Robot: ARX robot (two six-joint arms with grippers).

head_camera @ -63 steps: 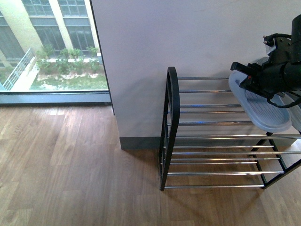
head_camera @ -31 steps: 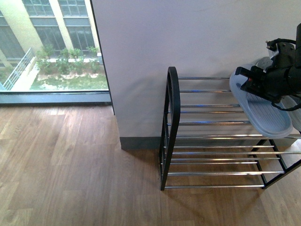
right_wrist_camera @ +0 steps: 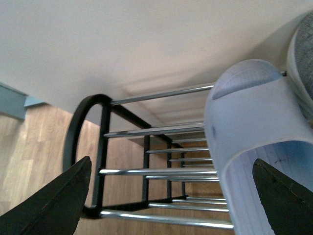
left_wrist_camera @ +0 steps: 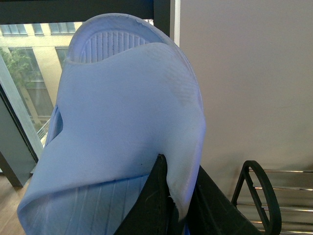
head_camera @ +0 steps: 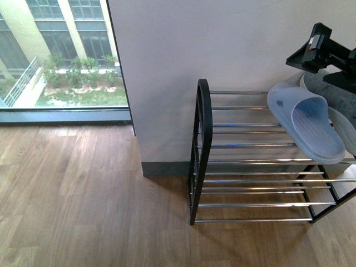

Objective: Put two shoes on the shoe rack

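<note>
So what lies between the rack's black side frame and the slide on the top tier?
Only bare chrome rods between side frame and pale blue slide; front view shows it.

A pale blue slide (left_wrist_camera: 122, 142) fills the frame, its strap edge pinched between the left gripper (left_wrist_camera: 178, 208)'s black fingers at six o'clock; shoe rack (left_wrist_camera: 264, 196) at four o'clock.
</note>
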